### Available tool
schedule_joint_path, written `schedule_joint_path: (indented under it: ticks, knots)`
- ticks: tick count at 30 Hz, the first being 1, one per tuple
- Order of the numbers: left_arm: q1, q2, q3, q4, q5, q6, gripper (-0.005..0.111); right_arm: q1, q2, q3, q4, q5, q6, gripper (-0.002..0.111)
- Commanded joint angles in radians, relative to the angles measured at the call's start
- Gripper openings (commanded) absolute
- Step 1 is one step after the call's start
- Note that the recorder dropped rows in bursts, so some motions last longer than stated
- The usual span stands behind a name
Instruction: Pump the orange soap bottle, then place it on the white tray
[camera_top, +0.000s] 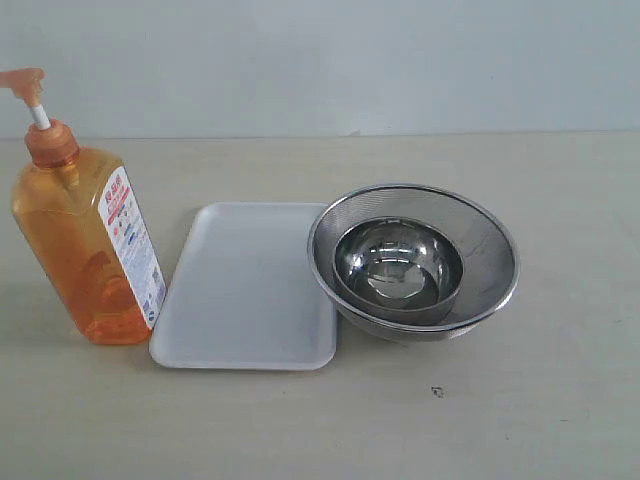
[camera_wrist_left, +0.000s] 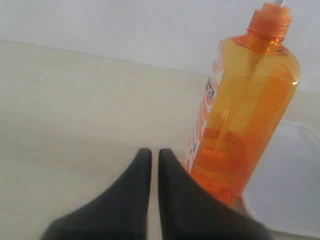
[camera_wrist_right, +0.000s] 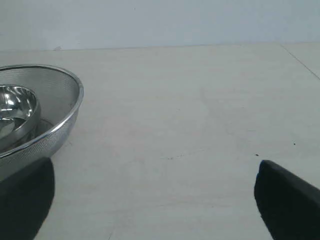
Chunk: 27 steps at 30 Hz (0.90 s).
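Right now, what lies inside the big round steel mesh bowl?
A smaller polished steel bowl sits inside the big round steel mesh bowl; it looks empty. The mesh bottom beneath it is covered.

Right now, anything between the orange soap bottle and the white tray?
Nothing visible. In the exterior view the orange soap bottle stands right beside the left edge of the white tray; the nested steel bowls sit at its opposite edge, off that path.
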Motion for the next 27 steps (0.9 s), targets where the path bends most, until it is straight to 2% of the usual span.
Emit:
schedule_joint_path:
  ticks: [1,9,23,27]
  knots:
    - [0.004,-0.003,0.003,0.004,-0.004,0.004,0.005,-0.003,-0.005,0.000,-0.008,-0.003,-0.002,0.101]
    - [0.004,-0.003,0.003,0.004,-0.004,0.004,0.005,-0.003,-0.005,0.000,-0.069,-0.044,-0.006,0.101]
    - [0.004,-0.003,0.003,0.004,-0.004,0.004,0.005,-0.003,-0.005,0.000,-0.064,-0.062,-0.002,0.101]
    - [0.004,-0.003,0.003,0.004,-0.004,0.004,0.005,-0.003,-0.005,0.000,-0.064,-0.154,0.002,0.101]
